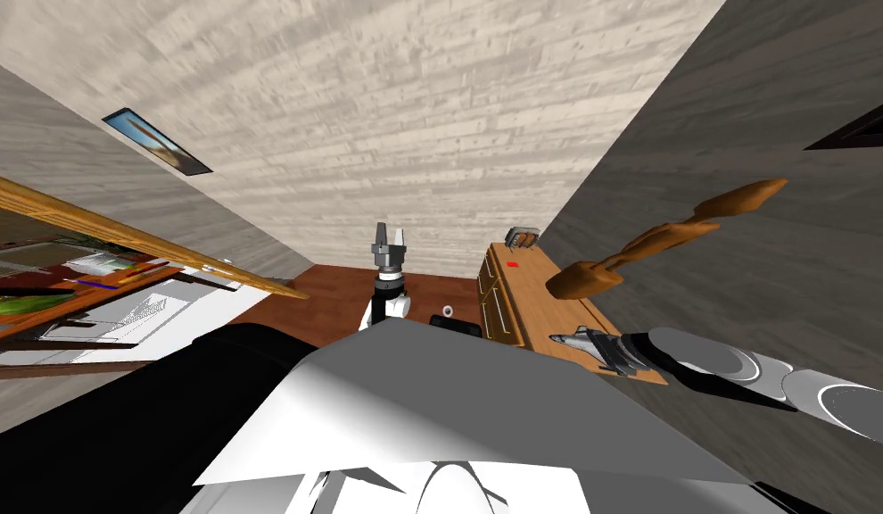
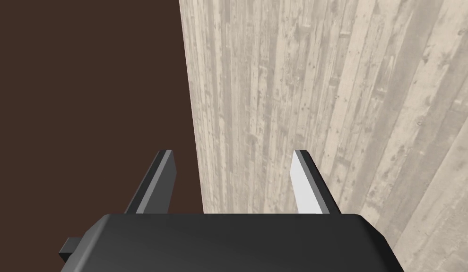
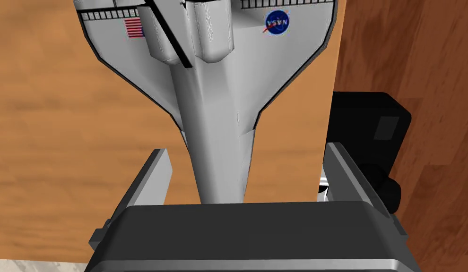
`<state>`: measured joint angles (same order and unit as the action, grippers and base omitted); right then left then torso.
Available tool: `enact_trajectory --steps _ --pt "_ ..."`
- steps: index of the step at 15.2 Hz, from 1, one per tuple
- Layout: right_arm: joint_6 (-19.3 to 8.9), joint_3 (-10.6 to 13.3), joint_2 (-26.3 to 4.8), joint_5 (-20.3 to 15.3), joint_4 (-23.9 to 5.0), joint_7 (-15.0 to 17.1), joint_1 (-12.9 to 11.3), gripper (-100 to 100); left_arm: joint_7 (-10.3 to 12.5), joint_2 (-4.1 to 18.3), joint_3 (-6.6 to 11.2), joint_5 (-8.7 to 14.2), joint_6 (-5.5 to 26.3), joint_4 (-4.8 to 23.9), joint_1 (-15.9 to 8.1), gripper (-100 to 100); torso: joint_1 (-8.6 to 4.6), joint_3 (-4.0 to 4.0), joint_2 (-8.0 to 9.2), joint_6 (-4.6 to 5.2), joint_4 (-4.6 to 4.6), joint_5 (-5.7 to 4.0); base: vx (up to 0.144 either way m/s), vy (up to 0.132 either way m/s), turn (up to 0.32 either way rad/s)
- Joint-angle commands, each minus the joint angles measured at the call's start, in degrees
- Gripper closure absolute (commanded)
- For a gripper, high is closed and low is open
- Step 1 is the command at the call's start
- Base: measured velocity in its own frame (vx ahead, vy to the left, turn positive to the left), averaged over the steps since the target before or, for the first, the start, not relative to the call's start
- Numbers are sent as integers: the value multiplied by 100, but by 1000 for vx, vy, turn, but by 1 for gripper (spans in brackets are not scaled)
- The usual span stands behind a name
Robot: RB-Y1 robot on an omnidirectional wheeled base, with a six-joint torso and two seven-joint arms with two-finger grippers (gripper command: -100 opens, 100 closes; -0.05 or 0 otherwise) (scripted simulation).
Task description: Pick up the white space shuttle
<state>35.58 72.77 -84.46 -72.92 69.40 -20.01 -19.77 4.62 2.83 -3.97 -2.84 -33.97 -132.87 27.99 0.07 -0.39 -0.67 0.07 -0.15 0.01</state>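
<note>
The white space shuttle (image 3: 204, 94) lies flat on the near end of the wooden dresser (image 3: 63, 118) at my right; its slim fuselage sits between the wide-open fingers of the right gripper (image 3: 245, 151), neither touching; it looks rigid, smooth, light, likely slippery; the thin wings seem fragile, so pinch the fuselage; the left gripper (image 2: 233, 153), raised ahead, gapes empty.

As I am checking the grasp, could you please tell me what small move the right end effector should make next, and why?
Probably close the right end effector now. The white shuttle lies on the wooden top with its narrow body between the open fingers, and a gap shows on each side, so nothing is gripped yet.
</note>
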Motion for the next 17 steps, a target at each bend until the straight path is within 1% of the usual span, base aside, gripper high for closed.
enact_trajectory --steps 1,3,4,5,9,10,12,15,16,17 --pt "-159 -3 -2 -91 127 -91 110 -100 0 0 0 0 0 0 0 0 0 0 0 0 0 0 173 26 -239" --pt "-283 -12 -2 -161 225 -180 208 -100 0 0 0 0 0 0 0 0 3 -2 -3 -1 -1 0 171 35 -206" --pt "-200 -6 3 -118 160 -120 152 -100 0 0 0 0 0 0 0 0 1 -1 -1 -2 -1 0 72 15 -65" --pt "-225 -7 5 -125 169 -140 164 100 0 0 0 0 0 0 -2 0 -4 8 17 -7 2 0 13 4 -2" --pt "-223 -9 1 -125 169 -141 159 100 0 0 0 0 1 1 -3 0 -22 35 64 -4 13 -11 1 0 4" --pt "-97 1 -2 -56 78 -47 60 100 0 0 0 0 1 1 -3 0 -25 36 65 -4 13 -12 -52 -15 230" --pt "27 11 -2 15 -21 43 -38 100 0 0 -1 0 1 1 -6 0 -31 50 88 -23 20 -11 -147 -35 321" --pt "213 24 -2 120 -168 176 -186 100 0 0 -1 0 1 1 -6 0 -33 76 137 -12 27 -10 -200 -27 257" --pt "337 33 -2 190 -267 266 -285 100 0 0 -1 0 1 1 -6 0 -32 80 143 -7 28 -9 -212 -36 291" --pt "207 20 11 130 -193 159 -195 100 0 0 -1 0 2 2 -7 0 -35 83 148 -11 30 -8 -133 -28 147"
